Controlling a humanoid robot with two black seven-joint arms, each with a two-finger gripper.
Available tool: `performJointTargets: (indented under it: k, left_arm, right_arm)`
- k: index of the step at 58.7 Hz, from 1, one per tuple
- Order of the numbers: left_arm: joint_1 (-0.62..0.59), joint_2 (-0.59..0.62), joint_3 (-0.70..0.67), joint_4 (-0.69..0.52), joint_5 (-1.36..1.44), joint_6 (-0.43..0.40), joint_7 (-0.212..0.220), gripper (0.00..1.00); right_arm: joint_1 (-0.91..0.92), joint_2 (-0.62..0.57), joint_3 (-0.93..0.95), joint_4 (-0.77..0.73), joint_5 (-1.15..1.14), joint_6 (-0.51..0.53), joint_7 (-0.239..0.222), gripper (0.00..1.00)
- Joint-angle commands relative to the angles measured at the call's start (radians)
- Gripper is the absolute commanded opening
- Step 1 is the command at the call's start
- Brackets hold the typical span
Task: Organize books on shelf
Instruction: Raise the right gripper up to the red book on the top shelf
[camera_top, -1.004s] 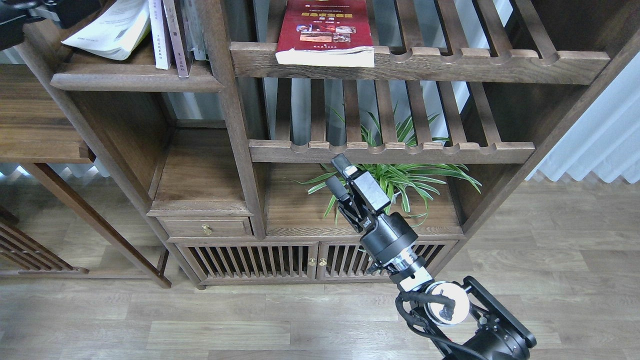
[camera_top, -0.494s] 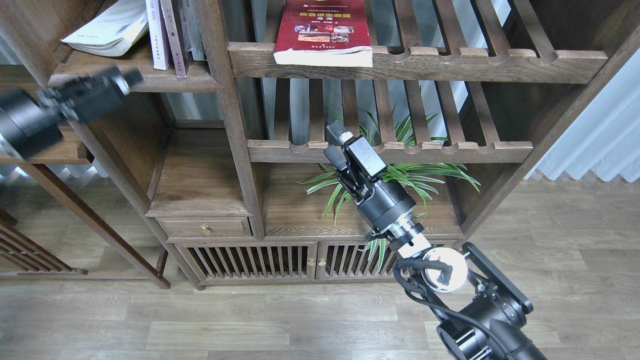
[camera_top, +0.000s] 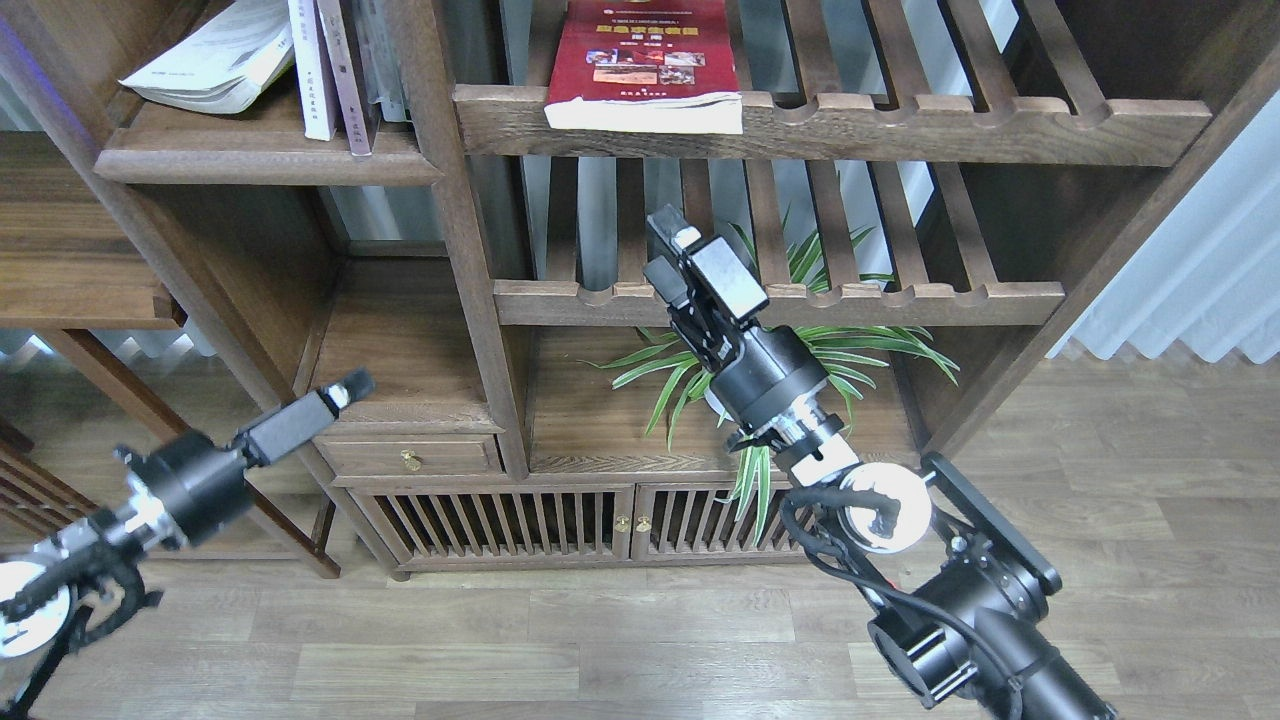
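Observation:
A dark red book (camera_top: 645, 50) with photos on its cover lies flat on the upper slatted rack, its pale page edge at the front rail. On the dark plank shelf (camera_top: 270, 160) at the top left, a white book (camera_top: 210, 60) lies tilted beside thin upright volumes (camera_top: 330, 70). My right gripper (camera_top: 662, 250) is raised in front of the lower slatted rack, below the red book. Its two fingers stand apart and nothing is between them. My left gripper (camera_top: 340, 392) is low at the left, in front of the small drawer. Its fingers cannot be told apart.
A green spider plant (camera_top: 810, 340) sits in the compartment right behind my right arm. The lower slatted rack's rail (camera_top: 900, 300) runs just above it. A post (camera_top: 470, 250) divides the bookcase. Slatted cabinet doors (camera_top: 500, 520) stand below, and a side table (camera_top: 70, 270) is at the left.
My left arm has swung down from beside the plank shelf to low at the left by the drawer. My right gripper has risen and moved slightly left, up to the lower slatted rack.

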Motion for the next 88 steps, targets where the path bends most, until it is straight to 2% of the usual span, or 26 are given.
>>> performJointTargets:
  k: [1,16,88]
  left_arm:
    - [0.016,0.000,0.000,0.004,0.005,0.000,0.001,0.99]
    - [0.019,0.001,-0.003,0.005,0.030,0.000,0.001,0.99]
    - [0.033,0.009,-0.010,0.014,0.033,0.000,0.001,0.99]
  right_arm:
    - [0.043,0.000,0.001,-0.003,0.000,-0.062,0.024,0.98]
    - [0.125,0.000,-0.001,-0.001,0.001,-0.139,0.093,0.98]
    - [0.201,0.000,-0.014,-0.018,0.001,-0.231,0.091,0.98]
